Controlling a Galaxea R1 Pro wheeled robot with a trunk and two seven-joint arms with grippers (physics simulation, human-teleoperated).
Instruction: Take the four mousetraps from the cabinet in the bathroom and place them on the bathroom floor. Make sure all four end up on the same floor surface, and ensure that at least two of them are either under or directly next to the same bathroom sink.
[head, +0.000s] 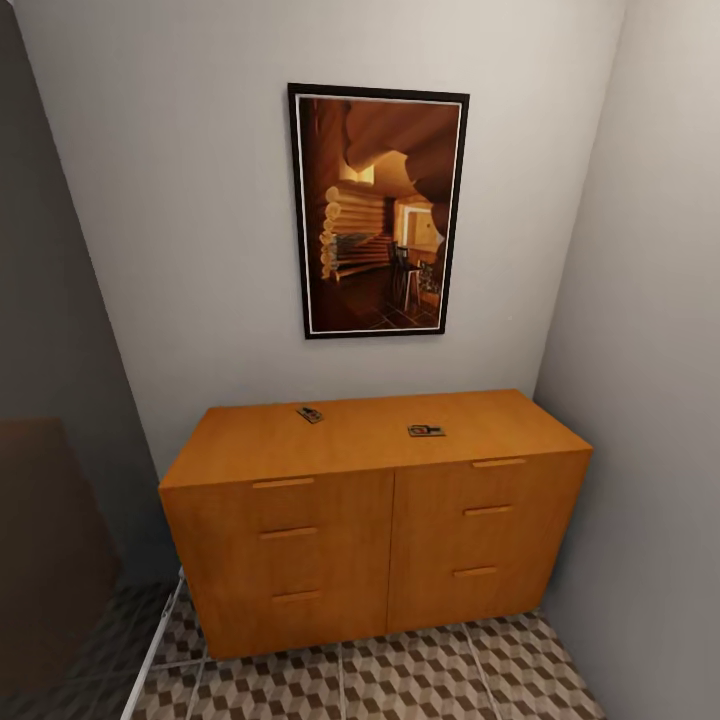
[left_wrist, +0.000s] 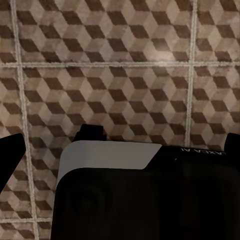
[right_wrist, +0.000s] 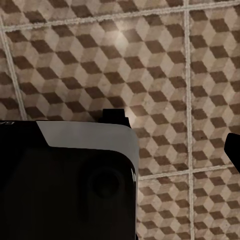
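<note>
The orange-brown cabinet (head: 375, 520) stands against the back wall in the head view, all its drawers shut. Two mousetraps lie on its flat top, one toward the back left (head: 310, 413) and one right of the middle (head: 426, 431). The left wrist view looks down at the cube-patterned bathroom floor (left_wrist: 120, 60). There my left gripper (left_wrist: 125, 142) is open, its dark fingertips (left_wrist: 12, 150) at the frame's two sides with nothing between them. My right gripper (right_wrist: 120, 145) also hangs over the floor (right_wrist: 160, 65), one fingertip (right_wrist: 232, 147) far out at the edge, nothing held.
A framed picture (head: 378, 210) hangs above the cabinet. Grey walls close in on the right (head: 650, 400) and left. A dark brown shape (head: 45, 540) stands at the left. My own dark and white body (left_wrist: 145, 195) lies below both wrist cameras.
</note>
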